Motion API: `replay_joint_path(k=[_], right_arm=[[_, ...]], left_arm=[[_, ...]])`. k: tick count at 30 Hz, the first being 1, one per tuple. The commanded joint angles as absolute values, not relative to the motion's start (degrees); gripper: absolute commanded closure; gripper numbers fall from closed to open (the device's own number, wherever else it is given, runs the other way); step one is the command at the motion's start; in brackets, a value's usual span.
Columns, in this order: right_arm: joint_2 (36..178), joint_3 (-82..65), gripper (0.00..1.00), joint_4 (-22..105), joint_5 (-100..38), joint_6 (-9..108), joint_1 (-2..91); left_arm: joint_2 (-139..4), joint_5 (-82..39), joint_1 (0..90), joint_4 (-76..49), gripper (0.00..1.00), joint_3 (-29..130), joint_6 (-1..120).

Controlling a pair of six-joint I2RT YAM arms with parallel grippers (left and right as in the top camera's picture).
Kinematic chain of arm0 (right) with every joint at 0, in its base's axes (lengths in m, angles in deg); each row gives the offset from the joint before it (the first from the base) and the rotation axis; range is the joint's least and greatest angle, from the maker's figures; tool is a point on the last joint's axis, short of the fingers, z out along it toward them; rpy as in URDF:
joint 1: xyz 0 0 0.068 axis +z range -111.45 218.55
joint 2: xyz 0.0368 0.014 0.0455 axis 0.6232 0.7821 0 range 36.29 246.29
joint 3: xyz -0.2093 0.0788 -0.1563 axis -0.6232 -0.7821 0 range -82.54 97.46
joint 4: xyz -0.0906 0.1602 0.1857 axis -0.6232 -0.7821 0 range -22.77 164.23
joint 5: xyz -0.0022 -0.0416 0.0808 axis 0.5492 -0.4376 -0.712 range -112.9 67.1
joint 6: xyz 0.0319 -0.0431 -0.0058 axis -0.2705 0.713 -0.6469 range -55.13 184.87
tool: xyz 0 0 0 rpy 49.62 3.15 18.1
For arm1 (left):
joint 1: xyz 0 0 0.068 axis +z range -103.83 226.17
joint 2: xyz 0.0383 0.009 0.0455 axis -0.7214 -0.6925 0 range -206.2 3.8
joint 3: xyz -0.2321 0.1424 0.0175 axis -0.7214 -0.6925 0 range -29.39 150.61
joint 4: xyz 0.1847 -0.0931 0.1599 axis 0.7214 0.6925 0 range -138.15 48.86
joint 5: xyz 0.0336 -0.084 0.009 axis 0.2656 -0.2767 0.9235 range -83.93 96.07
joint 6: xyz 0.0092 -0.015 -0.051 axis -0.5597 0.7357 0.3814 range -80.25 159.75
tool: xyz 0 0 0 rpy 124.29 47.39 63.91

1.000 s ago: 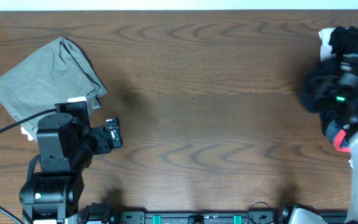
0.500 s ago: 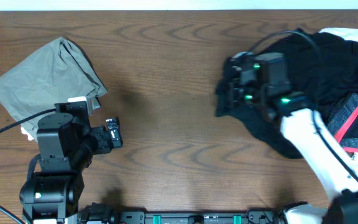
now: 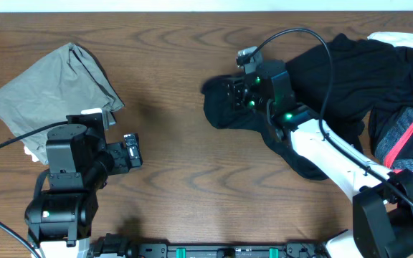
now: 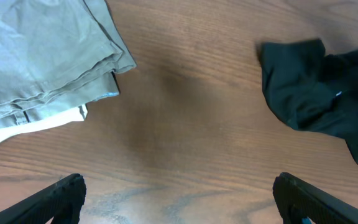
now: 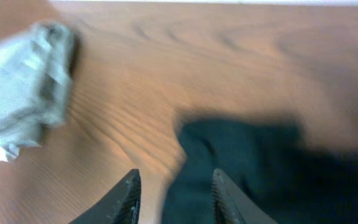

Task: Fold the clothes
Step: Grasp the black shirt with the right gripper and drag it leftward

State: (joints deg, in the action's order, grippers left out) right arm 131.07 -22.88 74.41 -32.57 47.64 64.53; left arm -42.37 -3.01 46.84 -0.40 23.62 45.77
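Note:
The black garment (image 3: pixel 350 79) lies stretched from the right-hand pile toward the table's middle, its leading corner (image 3: pixel 219 109) under my right gripper (image 3: pixel 229 93). In the right wrist view the right gripper (image 5: pixel 174 198) has its jaws parted, with the edge of the black cloth (image 5: pixel 247 168) lying loose between and below them. The olive-grey garment (image 3: pixel 52 89) lies folded at the far left, over a white piece (image 4: pixel 36 127). My left gripper (image 3: pixel 131 153) hovers beside it, wide open over bare wood (image 4: pixel 179 199). Its view also catches the olive-grey garment (image 4: pixel 42 56) and the black garment (image 4: pixel 316 87).
At the right edge lie a white garment (image 3: pixel 386 37) and a black one with a pink-red band (image 3: pixel 407 136). A cable (image 3: pixel 314 43) arcs over the black cloth. The olive-grey garment (image 5: pixel 23 87) appears blurred in the right wrist view.
My right arm swept left from the right-hand pile, dragging the black garment toward the table's middle, and its jaws have parted. The left arm barely moved.

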Motion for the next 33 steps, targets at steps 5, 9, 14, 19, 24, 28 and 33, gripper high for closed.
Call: replay_joint_path(k=[5,9,14,19,24,28,33], right_arm=[[125.1,-22.2,0.59,54.0,-22.4,48.2,54.0],[122.4,-22.2,0.57,41.1,-21.8,48.2,46.9],[122.0,-22.2,0.5,31.5,-21.8,49.6,41.0],[122.0,-22.2,0.48,28.1,-21.8,51.9,39.3],[122.0,-22.2,0.48,27.0,-21.8,52.5,39.3],[122.0,-22.2,0.48,26.9,-21.8,53.2,39.3],[122.0,-22.2,0.48,27.0,-21.8,53.3,39.3]], left_arm=[[-42.7,-4.5,47.1,-1.6,0.02,24.4,46.1],[-45.1,-10.5,46.8,-5.8,0.02,24.4,47.0],[-54.0,-12.8,42.6,-13.2,0.02,24.4,52.5],[-67.2,-12.8,35.4,-24.9,0.02,24.4,52.8],[-81.0,-12.8,31.0,-37.5,0.02,24.5,57.9],[-91.1,-12.8,29.9,-45.0,0.2,24.5,66.5],[-99.4,-17.0,28.3,-51.0,0.34,24.5,70.6]])
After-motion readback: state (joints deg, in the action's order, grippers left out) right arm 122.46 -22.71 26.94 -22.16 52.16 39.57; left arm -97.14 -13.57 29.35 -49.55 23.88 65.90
